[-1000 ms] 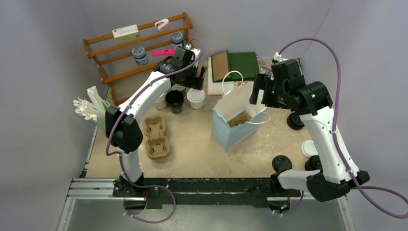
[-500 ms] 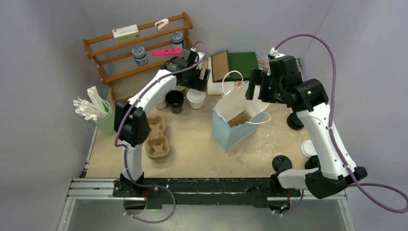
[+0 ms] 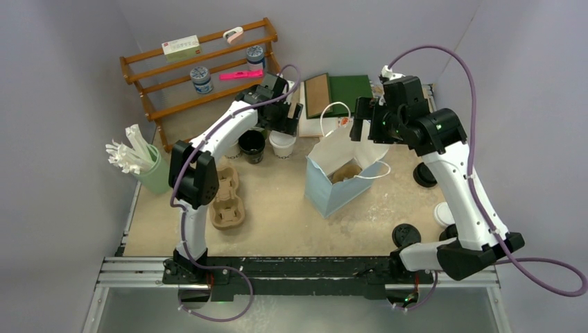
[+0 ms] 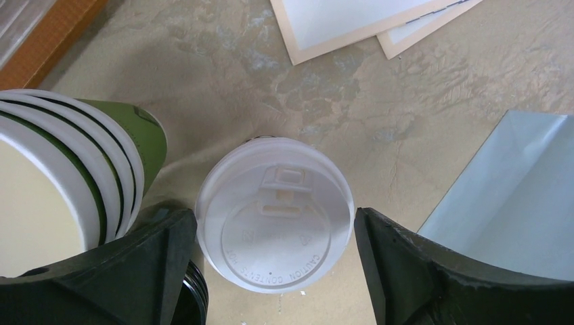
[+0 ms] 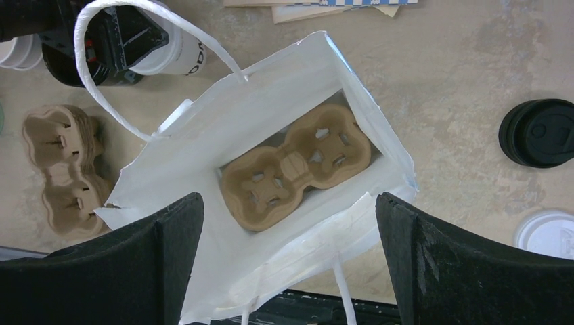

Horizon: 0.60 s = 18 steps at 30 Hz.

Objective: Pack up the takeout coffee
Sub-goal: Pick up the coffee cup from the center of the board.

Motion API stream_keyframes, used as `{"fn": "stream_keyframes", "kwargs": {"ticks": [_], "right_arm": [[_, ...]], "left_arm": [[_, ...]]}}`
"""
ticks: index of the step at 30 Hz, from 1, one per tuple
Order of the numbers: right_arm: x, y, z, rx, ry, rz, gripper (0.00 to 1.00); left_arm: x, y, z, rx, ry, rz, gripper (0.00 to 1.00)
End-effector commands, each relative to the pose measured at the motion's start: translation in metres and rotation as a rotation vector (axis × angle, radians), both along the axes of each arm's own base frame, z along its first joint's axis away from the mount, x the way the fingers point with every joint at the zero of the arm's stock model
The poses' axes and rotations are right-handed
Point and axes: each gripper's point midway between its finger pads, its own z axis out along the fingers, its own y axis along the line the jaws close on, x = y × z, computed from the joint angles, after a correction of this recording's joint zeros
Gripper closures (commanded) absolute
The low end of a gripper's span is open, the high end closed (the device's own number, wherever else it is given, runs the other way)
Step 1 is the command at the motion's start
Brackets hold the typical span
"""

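Note:
The cream-white takeout coffee (image 4: 274,215) with its white lid stands on the table (image 3: 277,208) left of the bag. My left gripper (image 4: 274,233) is open right above it, one finger on each side of the lid, with a gap on the right. It shows in the top view as the same cup (image 3: 282,143) under the left gripper (image 3: 285,125). A stack of black lids lies right of the bag (image 3: 424,174). My right gripper (image 5: 290,261) hangs open over the white paper bag (image 5: 203,156), holding nothing.
A brown pulp carrier (image 5: 298,166) lies in the bag's bottom. More carriers (image 3: 225,198) are stacked at the left. Stacked lidless cups (image 4: 61,183) and an open black cup (image 3: 251,144) crowd the left gripper. Loose lids (image 3: 405,234) lie front right. A wooden shelf (image 3: 201,69) stands at the back.
The left gripper has shifted a little to the front and right to sit over the white-lidded cup. The right gripper has moved left and back above the bag. Both jaws spread slightly wider.

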Motion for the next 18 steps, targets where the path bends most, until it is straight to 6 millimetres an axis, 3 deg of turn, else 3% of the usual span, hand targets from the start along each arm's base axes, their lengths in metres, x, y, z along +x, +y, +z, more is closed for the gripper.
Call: {"fn": "stream_keyframes", "kwargs": {"ticks": [1, 9, 18], "right_arm": [[0.006, 0.002, 0.018, 0.007, -0.061, 0.024, 0.01], [0.007, 0.003, 0.015, 0.001, -0.053, 0.034, 0.01], [0.004, 0.002, 0.013, 0.002, -0.048, 0.036, 0.01]], "left_arm": [[0.004, 0.006, 0.002, 0.018, -0.019, 0.016, 0.11], [-0.003, 0.009, -0.006, 0.076, -0.007, 0.019, 0.1], [-0.004, -0.005, 0.007, 0.036, -0.047, -0.003, 0.05]]}}
